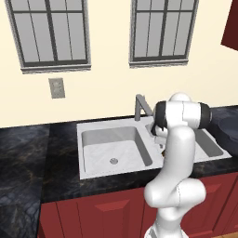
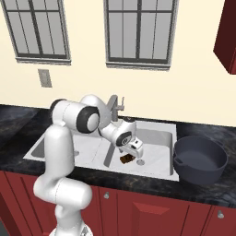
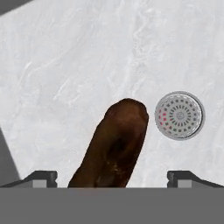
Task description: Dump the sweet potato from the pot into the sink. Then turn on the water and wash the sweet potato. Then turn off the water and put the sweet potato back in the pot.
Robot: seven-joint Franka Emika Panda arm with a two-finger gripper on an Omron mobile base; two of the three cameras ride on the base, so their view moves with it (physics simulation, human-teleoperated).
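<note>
The reddish-brown sweet potato lies on the marble floor of the sink's smaller right basin, just beside the round drain. My gripper hangs low in that basin, directly over the sweet potato, open, with a fingertip on either side of it and not touching it. In the right base view the sweet potato shows just under the gripper. The dark blue-grey pot stands upright on the counter to the right of the sink, with nothing showing inside it.
The grey faucet rises behind the sink, and I see no water running. The larger left basin holds nothing but its drain. Dark stone counter runs to the left, and red cabinets stand below.
</note>
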